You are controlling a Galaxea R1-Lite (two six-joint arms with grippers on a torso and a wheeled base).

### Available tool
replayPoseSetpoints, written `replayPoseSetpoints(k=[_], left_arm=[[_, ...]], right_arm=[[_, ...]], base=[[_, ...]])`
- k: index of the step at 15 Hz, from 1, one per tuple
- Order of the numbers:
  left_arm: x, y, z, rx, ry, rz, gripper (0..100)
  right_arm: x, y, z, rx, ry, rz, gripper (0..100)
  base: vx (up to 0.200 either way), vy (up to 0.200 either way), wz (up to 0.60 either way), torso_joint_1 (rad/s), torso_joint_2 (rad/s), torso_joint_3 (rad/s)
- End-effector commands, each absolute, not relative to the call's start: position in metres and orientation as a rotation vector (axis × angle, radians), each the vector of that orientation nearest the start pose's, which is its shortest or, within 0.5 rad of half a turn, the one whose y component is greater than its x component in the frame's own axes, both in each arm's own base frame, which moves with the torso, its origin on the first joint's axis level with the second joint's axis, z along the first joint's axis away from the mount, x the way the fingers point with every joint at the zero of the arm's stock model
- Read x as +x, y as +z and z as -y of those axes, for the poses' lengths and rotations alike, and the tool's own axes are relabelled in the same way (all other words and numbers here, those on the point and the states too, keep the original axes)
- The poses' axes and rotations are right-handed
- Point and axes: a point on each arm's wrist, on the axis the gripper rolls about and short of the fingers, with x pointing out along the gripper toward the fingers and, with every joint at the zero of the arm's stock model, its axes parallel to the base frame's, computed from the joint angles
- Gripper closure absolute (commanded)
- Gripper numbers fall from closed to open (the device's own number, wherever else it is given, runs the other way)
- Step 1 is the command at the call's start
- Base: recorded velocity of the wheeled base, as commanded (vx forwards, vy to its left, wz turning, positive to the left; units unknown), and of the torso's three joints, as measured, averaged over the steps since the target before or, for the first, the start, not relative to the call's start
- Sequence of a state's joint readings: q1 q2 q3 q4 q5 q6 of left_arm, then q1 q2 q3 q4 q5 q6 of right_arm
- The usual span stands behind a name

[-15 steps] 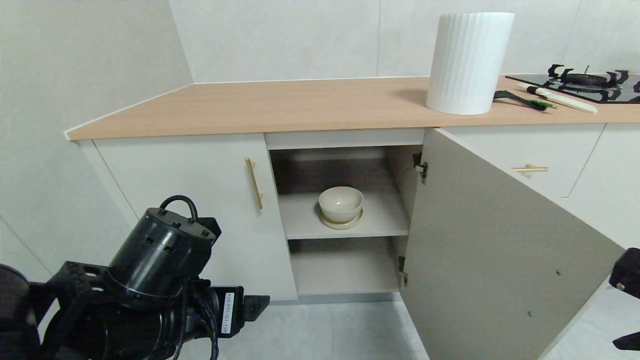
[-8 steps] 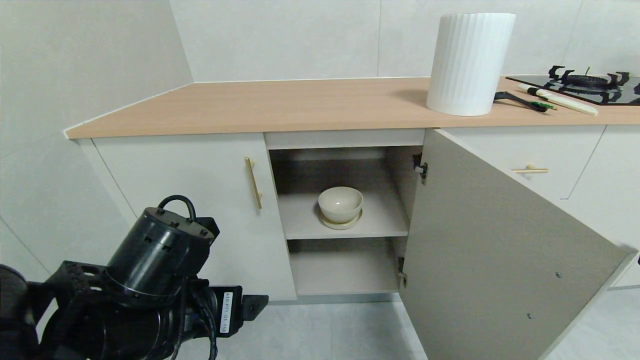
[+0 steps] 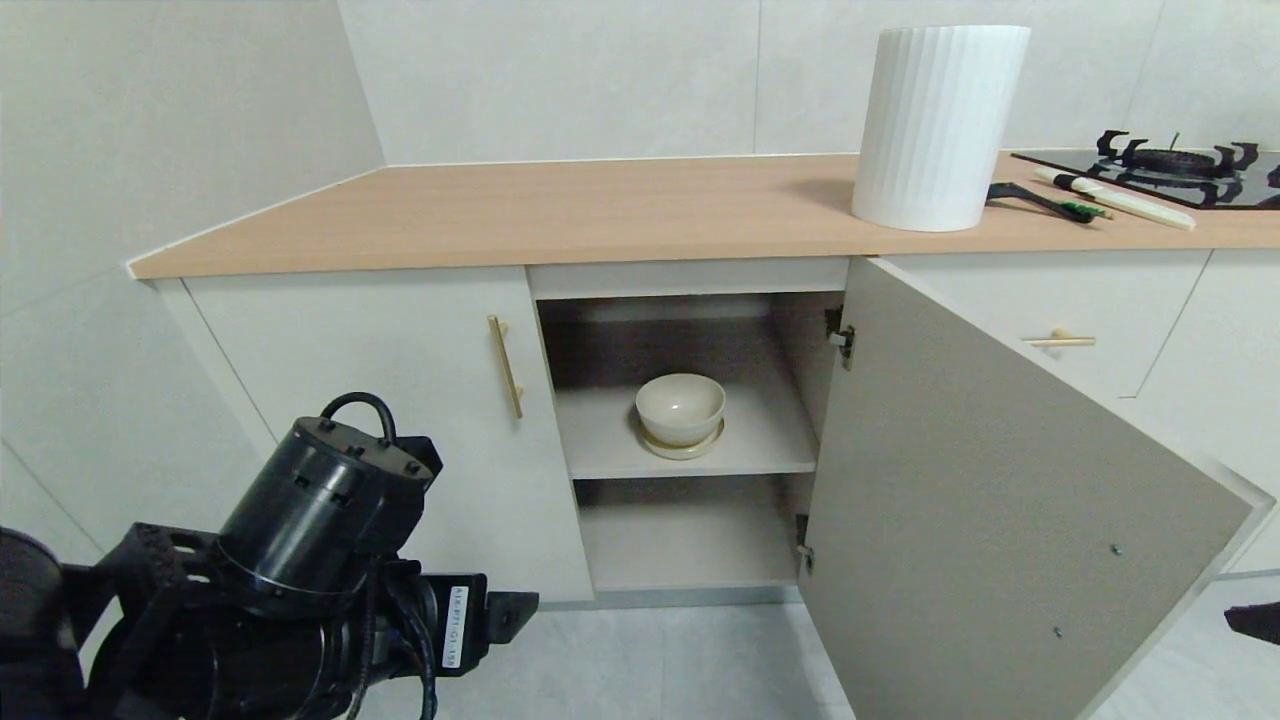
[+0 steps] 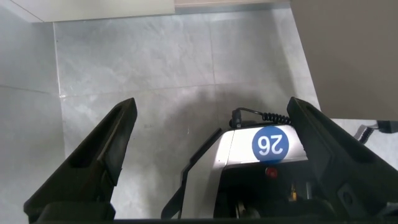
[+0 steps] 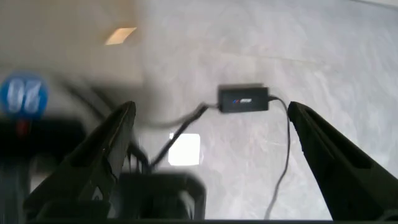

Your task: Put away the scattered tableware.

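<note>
A beige bowl (image 3: 680,405) sits on a small plate (image 3: 682,444) on the upper shelf (image 3: 760,440) of the open cupboard. My left gripper (image 4: 211,162) hangs low in front of the shut left cupboard door, pointing at the floor, its fingers (image 4: 99,155) spread wide with nothing between them. My right gripper (image 5: 211,162) is also open and empty over the floor, low and to the right of the open door (image 3: 1000,500). A dark part of the right arm (image 3: 1255,620) shows at the head view's right edge.
On the wooden counter (image 3: 560,210) stand a tall white ribbed cylinder (image 3: 938,125), a black utensil (image 3: 1040,200) and a white-handled tool (image 3: 1120,197) beside a gas hob (image 3: 1170,160). The lower shelf (image 3: 690,540) is bare. A black box with a cable (image 5: 244,99) lies on the floor.
The right arm's dark part at the head view's right edge has shifted. The open door's outer edge stands slightly farther right. The left arm has hardly moved.
</note>
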State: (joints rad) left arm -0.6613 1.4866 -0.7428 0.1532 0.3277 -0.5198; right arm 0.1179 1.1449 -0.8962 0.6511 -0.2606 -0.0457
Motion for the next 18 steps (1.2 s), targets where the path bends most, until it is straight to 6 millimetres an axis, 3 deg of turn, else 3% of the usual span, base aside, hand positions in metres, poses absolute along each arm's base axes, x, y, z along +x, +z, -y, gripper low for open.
replayPoseSetpoints(k=[1,9,18], left_arm=[[0.177,0.156,0.128,-0.059,-0.094,-0.842,0],[0.177,0.156,0.128,-0.059,-0.094,-0.842,0],[0.177,0.156,0.128,-0.057,-0.093,-0.845,0]], right_arm=[[0.146,0.215,-0.001,-0.186,-0.175,-0.931,0],[0.183,0.193,0.004,-0.142,-0.195,-0.874,0],[0.184,0.188,-0.016,-0.119,-0.035,-0.809,0]], base=[[0.0,0.0,0.0,0.0,0.0,0.0],[0.0,0.0,0.0,0.0,0.0,0.0],[0.0,0.0,0.0,0.0,0.0,0.0]])
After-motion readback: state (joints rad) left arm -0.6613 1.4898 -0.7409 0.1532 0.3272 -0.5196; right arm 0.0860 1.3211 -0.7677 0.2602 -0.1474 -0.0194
